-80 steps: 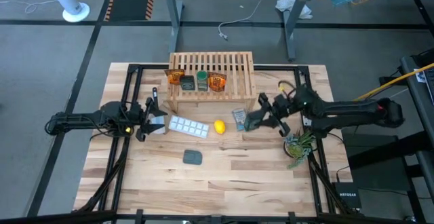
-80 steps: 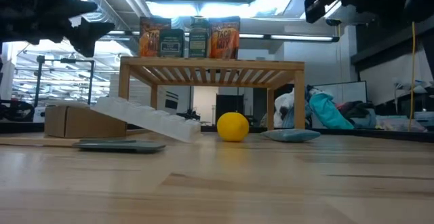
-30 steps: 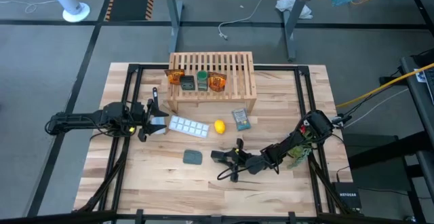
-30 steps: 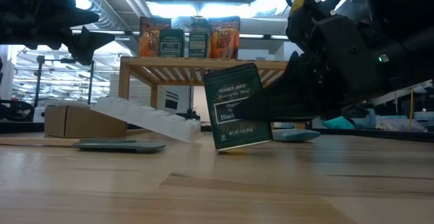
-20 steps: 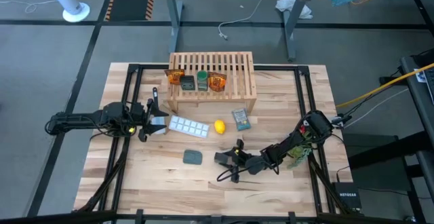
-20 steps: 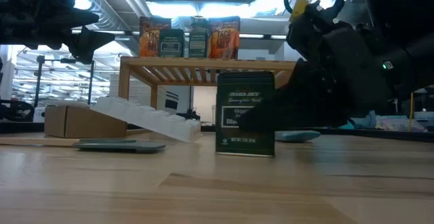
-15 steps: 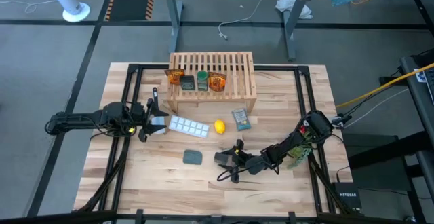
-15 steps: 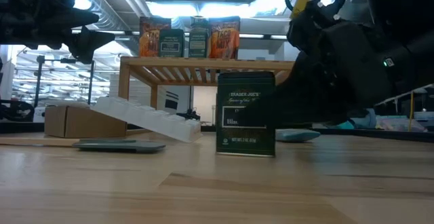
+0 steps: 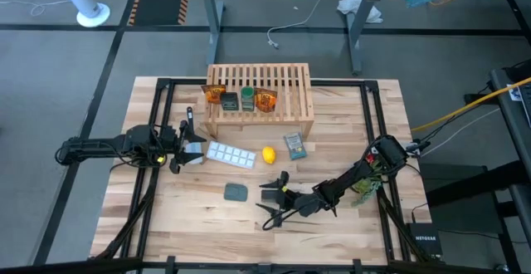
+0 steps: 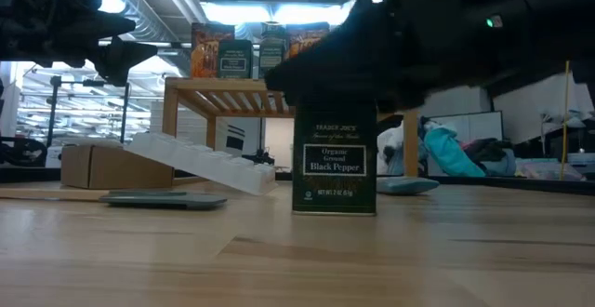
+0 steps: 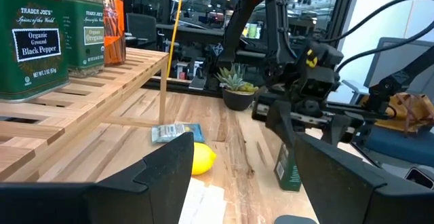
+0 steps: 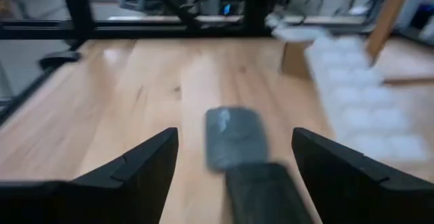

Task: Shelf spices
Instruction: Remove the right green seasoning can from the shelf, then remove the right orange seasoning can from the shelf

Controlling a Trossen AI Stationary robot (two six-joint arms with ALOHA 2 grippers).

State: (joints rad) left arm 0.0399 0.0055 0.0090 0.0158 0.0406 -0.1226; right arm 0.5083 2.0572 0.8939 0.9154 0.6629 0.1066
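Standing upright on the worktop just under the right gripper, jaws spread wide and holding nothing: a dark pepper tin. Probably handling as light, rigid and slick (metal, by the look), so squeezing the flat sides mid-height. Left gripper waiting partly open, well apart, beside the shelf.

Shelf: far centre, four spices on it.
Right gripper: fingers spread, near-centre, right of dark pad.
Left gripper: left of shelf.
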